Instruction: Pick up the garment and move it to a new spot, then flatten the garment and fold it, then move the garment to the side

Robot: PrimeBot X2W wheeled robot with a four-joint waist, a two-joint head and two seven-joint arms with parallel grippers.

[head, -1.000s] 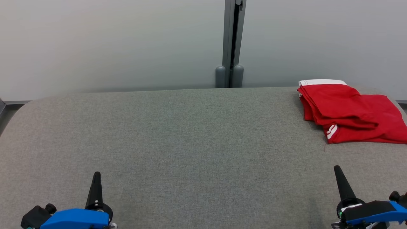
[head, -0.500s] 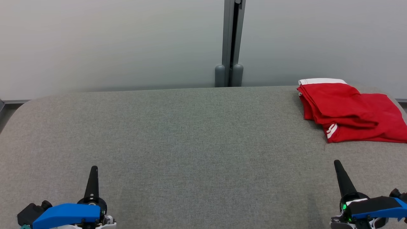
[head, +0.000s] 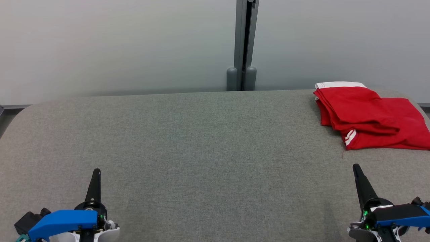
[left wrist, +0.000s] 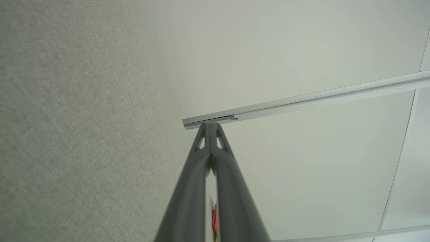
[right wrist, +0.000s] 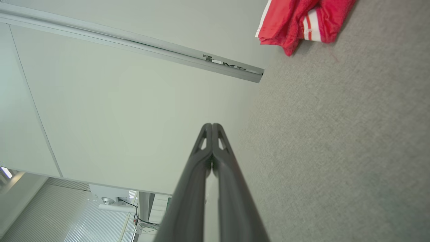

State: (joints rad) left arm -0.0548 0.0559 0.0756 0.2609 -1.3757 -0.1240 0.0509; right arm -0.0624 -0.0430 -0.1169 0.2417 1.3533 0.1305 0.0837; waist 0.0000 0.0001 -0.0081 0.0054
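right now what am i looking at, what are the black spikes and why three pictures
This is a two-armed robot seen through its own cameras. The wide picture is from its head, looking down at a grey fabric surface. The dark spikes are its left gripper and right gripper, each two fingers pressed shut, holding nothing. The other two pictures come from wrist cameras looking along those fingers. A red garment with white trim lies folded at the surface's far right, apart from both grippers.

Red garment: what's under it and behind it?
The folded red garment lies on the grey fabric tabletop, which shows all around its near edges. Whatever its layers cover is hidden. Behind it stands the pale wall panel.
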